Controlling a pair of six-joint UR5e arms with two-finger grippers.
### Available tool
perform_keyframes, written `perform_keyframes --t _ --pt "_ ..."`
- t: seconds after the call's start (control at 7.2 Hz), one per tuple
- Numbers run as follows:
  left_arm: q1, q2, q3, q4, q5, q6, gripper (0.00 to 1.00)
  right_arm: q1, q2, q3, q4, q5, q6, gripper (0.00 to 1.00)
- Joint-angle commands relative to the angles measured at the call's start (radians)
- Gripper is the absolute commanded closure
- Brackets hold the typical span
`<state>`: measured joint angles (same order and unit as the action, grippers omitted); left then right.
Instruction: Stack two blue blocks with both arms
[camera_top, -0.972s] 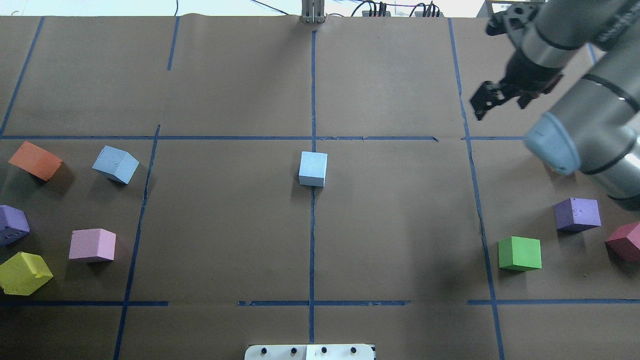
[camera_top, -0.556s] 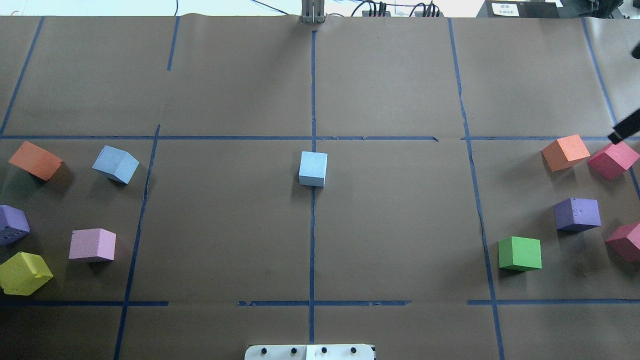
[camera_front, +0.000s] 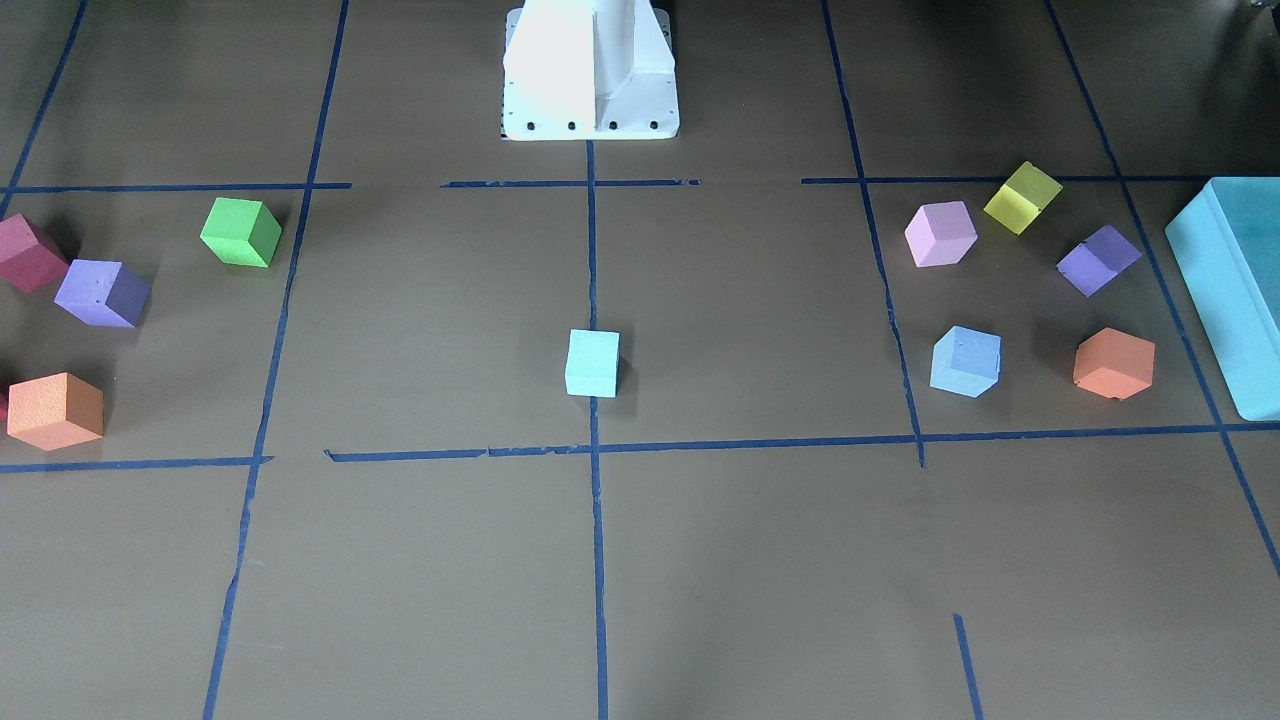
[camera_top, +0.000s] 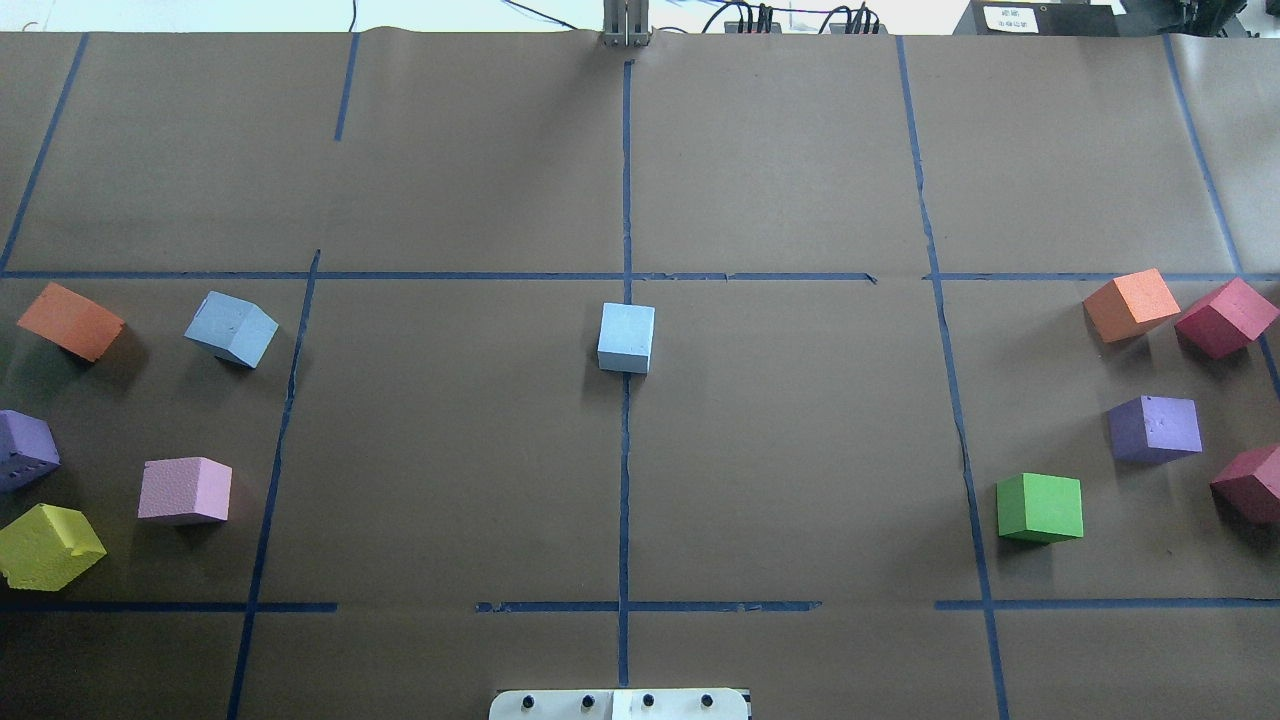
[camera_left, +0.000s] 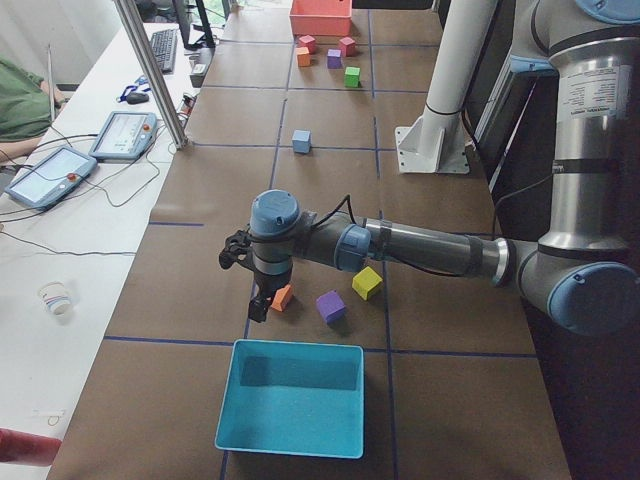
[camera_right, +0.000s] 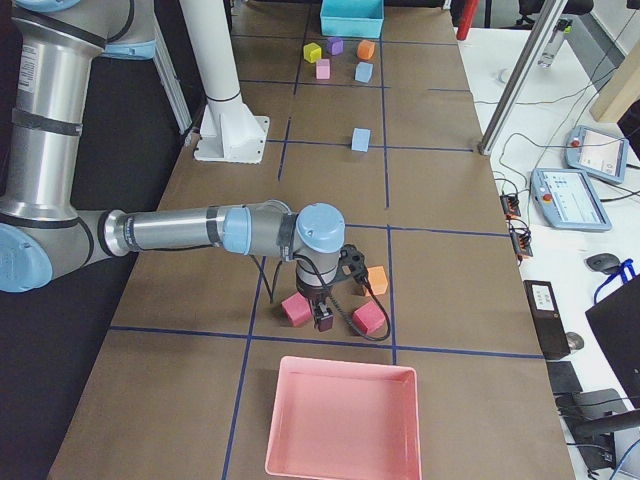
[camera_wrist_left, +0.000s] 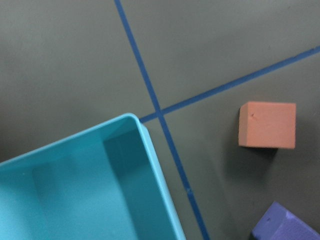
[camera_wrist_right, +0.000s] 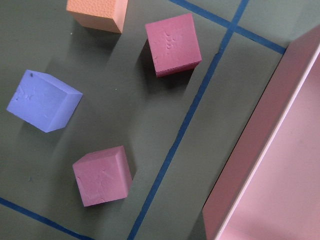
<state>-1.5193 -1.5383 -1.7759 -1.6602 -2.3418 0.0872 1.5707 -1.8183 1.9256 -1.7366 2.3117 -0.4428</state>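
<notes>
On the bench (camera_top: 800, 450), central blue block (camera_top: 626, 338) and left-side blue block (camera_top: 231, 328) sit well apart, unstacked; left gripper (camera_left: 258, 302), right gripper (camera_right: 325, 319): aperture cannot be told.

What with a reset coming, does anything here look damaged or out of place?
The yellow cube on the robot's left has a notch in its top edge, and the purple cube beside it shows small pits. Nothing else stands out.
</notes>
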Motion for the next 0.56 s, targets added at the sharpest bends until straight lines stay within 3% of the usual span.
perform_keyframes --t 0.0,0.14,0.42 --pt "0.098 -0.025 -0.029 -0.063 -0.073 -0.299 0.0 0.005 -0.009 -0.026 0.118 0.003 0.14 0.0" --pt "0.191 -0.022 -0.028 -0.201 -0.067 -0.317 0.0 0.003 -0.009 -0.039 0.133 0.006 0.142 0.0" --pt "0.356 -0.026 0.006 -0.262 -0.065 -0.337 0.0 0.003 -0.009 -0.039 0.134 0.008 0.141 0.0"
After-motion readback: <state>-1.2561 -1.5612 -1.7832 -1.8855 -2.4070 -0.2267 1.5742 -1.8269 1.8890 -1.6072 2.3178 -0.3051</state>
